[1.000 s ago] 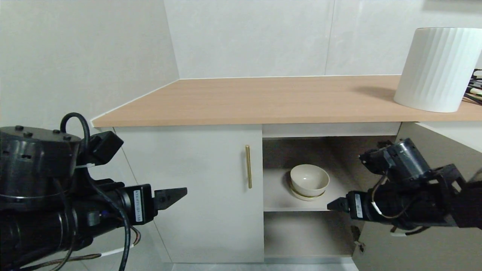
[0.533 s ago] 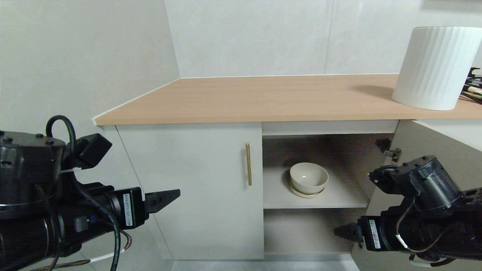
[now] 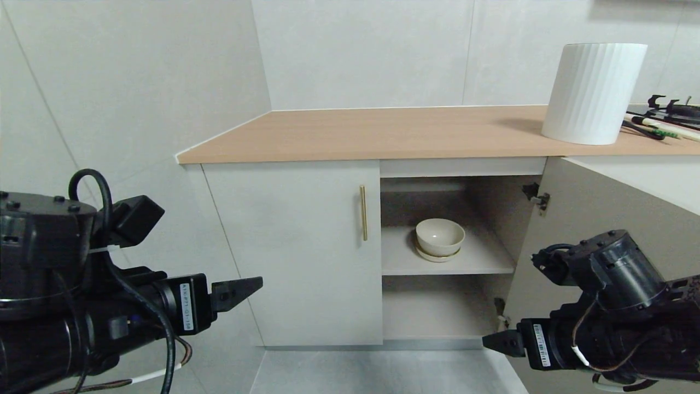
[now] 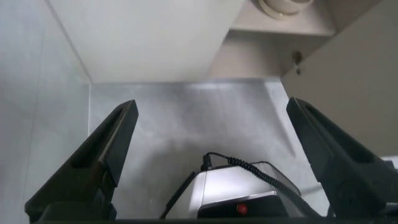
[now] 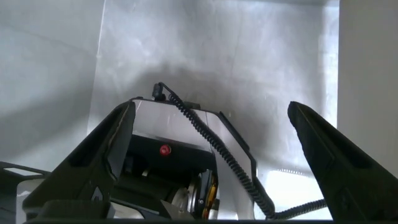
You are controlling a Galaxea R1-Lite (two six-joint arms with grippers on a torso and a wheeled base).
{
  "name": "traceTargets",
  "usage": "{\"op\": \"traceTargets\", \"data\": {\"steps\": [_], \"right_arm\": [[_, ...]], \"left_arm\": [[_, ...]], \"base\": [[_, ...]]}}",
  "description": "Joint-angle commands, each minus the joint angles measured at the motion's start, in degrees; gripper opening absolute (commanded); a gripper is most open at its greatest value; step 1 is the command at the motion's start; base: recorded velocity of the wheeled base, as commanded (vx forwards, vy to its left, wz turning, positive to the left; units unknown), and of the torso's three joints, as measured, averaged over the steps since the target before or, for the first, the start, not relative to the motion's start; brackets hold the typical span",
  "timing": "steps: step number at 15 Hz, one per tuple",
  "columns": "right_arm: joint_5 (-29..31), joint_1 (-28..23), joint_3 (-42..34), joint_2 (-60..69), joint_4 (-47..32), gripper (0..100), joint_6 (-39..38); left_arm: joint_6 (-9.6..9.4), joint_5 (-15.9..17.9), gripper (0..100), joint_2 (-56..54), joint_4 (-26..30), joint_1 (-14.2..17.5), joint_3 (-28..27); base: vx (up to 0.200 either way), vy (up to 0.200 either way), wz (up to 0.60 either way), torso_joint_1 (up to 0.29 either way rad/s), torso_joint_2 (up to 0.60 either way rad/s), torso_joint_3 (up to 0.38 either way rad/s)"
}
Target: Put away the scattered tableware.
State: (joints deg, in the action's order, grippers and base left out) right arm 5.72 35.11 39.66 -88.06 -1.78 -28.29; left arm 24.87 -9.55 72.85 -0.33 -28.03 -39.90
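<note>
Beige ceramic, head view: the bowl sits upright on a plate, both on the upper shelf of the cabinet's right compartment. That compartment's door stands swung open. The left door is closed, with a gold bar handle at its inner edge. The wooden surface above carries a white ribbed cylinder at its right end, with thin utensils just beside it. My left end effector hangs in front of the closed door, well apart from the bowl. My right end effector hangs low near the foot of the open door, below shelf level and apart from the bowl.

Left wrist view: my two fingers are spread wide with nothing between them. Beyond them lies grey floor. The bowl and plate show at the frame's edge on their shelf, far off.

Right wrist view: these fingers are likewise spread wide and hold nothing. Pale floor lies beyond them.
</note>
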Motion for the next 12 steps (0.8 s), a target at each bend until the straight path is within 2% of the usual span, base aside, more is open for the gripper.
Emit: {"op": "traceTargets", "data": {"steps": [1, 5, 9, 12], "right_arm": [[0.00, 0.05, -0.02, -0.53, 0.02, 100, -0.01], [0.08, 0.05, -0.11, -0.44, 0.02, 100, -0.01], [0.96, 0.05, -0.11, 4.48, -0.24, 100, 1.14], [0.96, 0.05, 0.60, 8.96, -3.93, 100, 1.40]], "left_arm": [[0.00, -0.03, 100, 0.19, -0.02, -0.01, 0.09], [-0.08, -0.21, 100, 0.01, -0.02, -0.01, 0.26], [-0.26, -0.21, 100, -0.17, -0.02, -0.01, 0.17], [-0.26, -0.21, 100, -0.08, -0.02, -0.01, 0.17]], "base": [[-0.200, 0.000, 0.00, 0.007, 0.00, 0.002], [-0.200, 0.000, 0.00, 0.005, 0.01, 0.000], [0.000, 0.000, 0.00, 0.000, 0.00, 0.000], [0.000, 0.000, 0.00, 0.000, 0.00, 0.000]]}}
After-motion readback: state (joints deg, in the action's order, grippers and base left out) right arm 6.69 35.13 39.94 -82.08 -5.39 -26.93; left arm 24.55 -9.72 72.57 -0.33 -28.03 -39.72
